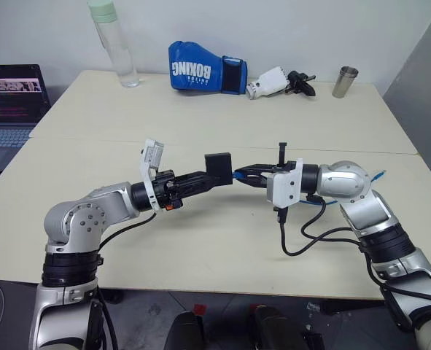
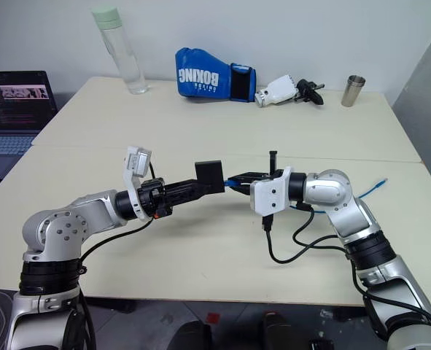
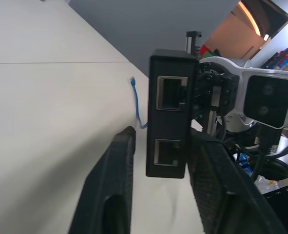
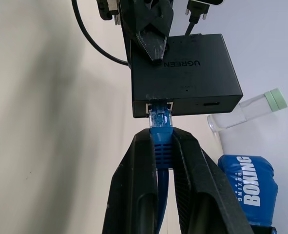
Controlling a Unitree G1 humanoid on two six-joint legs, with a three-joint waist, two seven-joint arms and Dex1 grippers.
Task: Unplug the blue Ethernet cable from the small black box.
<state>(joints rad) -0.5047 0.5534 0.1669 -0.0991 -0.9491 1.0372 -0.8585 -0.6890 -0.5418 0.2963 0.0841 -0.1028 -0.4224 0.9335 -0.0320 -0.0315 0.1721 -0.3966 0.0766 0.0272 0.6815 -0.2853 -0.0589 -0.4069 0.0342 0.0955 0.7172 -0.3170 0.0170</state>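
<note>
Left claw closing on small black box | right claw clamps blue Ethernet cable | cream table

Blue boxing glove, water bottle, steel cup, laptop

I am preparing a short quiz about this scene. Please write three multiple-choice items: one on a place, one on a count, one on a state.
1. Where is the blue boxing glove?
A. far side of the table
B. on the laptop
C. in a gripper

2. How many empty ports does the left wrist view show on the small black box?
A. none
B. two
C. five

3. What is the state of the blue Ethernet cable?
A. lying free
B. plugged into the box, held by the right gripper
C. cut in two

Answers: 1 A, it lies by the far edge near the bottle. 2 B, two openings face the camera. 3 B, the plug sits in the port, jaws shut on the cable.
</note>
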